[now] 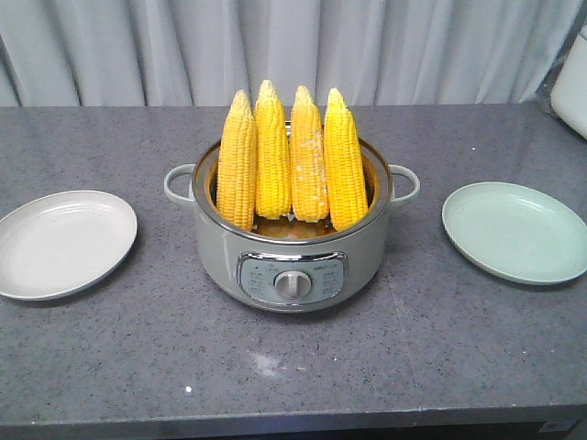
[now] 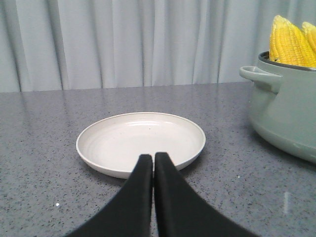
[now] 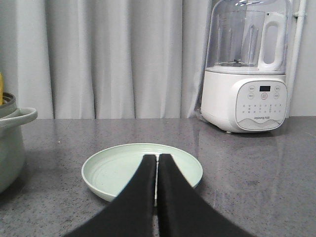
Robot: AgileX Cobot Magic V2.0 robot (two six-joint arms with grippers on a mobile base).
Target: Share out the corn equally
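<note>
Four cobs of corn (image 1: pixel 289 160) stand upright, tips up, side by side in a grey-green electric pot (image 1: pixel 220 266) at the middle of the worktop (image 1: pixel 413 367).

The left gripper (image 2: pixel 153 157) has its jaws pressed together with nothing between them. It sits well short of a white plate (image 2: pixel 140 140) that lies toward the worktop's left edge. From there the corn (image 2: pixel 291 42) is well apart, beyond and to the right.

The right gripper (image 3: pixel 157 157) has its jaws likewise pressed together and empty. It sits well short of a pale green plate (image 3: pixel 140 168) toward the right edge, with the pot (image 3: pixel 10 143) off to its left.

- **Hidden:** The cobs' lower ends are hidden inside the pot.
- **Cut off:** The left wrist view cuts the cobs off at the picture's edge. The right wrist view shows only a yellow sliver above the pot's rim.
- **Hard to read:** The markings around the pot's dial (image 1: pixel 292 284) are too small to read.
- **Arms:** Neither arm shows in the front view.
- **Background:** A white blender (image 3: pixel 247 69) stands near the far right corner, before a grey curtain (image 1: pixel 183 50).
</note>
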